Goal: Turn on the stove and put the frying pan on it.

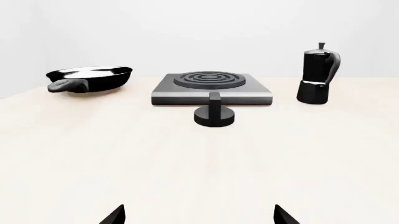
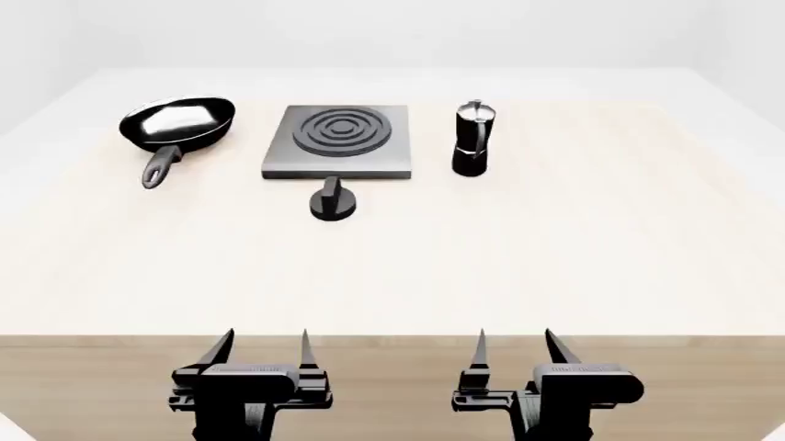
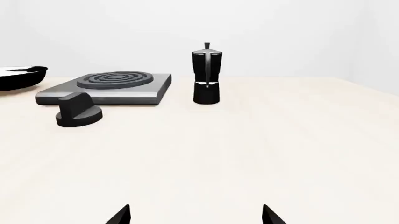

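Observation:
The grey square stove [image 2: 336, 141] [image 1: 212, 87] [image 3: 106, 87] lies at the table's far middle, its ringed burner bare. Its black round knob [image 2: 333, 201] [image 1: 214, 114] [image 3: 78, 112] stands just in front of it. The black frying pan [image 2: 178, 123] [image 1: 90, 78] [image 3: 18, 76] rests left of the stove, handle pointing toward me. My left gripper [image 2: 263, 347] [image 1: 198, 215] and right gripper [image 2: 517, 346] [image 3: 195, 215] hover at the table's near edge, both open and holding nothing, far from everything.
A black-and-silver moka pot [image 2: 472, 139] [image 1: 319, 74] [image 3: 206, 74] stands upright right of the stove. The pale wooden table [image 2: 552, 248] stretches wide between the grippers and the objects.

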Robot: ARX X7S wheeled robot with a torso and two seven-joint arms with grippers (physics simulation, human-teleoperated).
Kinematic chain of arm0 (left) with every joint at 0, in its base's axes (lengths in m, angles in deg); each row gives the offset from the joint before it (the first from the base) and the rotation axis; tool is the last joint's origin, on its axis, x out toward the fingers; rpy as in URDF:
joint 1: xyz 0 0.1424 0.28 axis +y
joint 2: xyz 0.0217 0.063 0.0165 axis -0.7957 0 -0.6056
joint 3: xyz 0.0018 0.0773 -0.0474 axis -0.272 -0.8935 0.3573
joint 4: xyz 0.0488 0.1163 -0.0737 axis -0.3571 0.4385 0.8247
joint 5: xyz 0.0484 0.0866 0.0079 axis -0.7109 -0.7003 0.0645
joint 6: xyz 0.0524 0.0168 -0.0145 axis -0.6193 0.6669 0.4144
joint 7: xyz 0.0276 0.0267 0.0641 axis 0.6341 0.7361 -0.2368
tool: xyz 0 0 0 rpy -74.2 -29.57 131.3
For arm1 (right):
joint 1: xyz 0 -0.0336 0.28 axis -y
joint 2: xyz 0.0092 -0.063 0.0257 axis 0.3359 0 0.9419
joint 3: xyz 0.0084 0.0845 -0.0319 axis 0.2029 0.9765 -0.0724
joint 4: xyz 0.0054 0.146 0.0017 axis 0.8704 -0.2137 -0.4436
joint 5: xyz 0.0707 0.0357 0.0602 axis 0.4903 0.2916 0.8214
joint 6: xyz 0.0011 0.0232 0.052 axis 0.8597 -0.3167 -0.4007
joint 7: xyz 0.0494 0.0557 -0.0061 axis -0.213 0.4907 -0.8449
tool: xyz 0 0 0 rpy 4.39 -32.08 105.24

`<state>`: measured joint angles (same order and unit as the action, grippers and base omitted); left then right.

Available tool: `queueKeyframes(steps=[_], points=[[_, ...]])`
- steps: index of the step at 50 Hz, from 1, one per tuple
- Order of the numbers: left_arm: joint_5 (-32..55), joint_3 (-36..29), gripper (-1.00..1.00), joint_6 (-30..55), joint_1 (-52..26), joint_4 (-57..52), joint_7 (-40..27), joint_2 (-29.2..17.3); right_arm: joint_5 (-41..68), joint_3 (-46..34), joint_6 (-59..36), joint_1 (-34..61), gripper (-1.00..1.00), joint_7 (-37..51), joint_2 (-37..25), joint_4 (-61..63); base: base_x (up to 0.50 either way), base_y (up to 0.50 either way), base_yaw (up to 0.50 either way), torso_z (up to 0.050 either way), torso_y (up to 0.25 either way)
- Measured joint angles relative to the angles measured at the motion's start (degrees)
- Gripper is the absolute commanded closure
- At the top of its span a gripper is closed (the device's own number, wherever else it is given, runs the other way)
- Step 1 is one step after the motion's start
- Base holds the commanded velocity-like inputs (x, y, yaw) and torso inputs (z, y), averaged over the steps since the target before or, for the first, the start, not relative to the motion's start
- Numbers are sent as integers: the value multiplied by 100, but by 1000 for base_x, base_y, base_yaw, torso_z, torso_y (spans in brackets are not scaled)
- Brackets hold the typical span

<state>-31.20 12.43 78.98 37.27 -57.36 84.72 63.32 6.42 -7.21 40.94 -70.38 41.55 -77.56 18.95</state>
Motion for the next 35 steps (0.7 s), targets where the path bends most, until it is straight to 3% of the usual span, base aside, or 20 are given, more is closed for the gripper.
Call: queueKeyframes(steps=[29,35], points=[[374,-363,-100,118,-54,0,-364,-313,231,-383,-136,106,-100,455,-312,-105,0,0,0,0,0],[451,-424,-100,132,-63,-1,-415,-350,231,-459,-153,120,-100,532,-384,-115,0,500,0,0,0]])
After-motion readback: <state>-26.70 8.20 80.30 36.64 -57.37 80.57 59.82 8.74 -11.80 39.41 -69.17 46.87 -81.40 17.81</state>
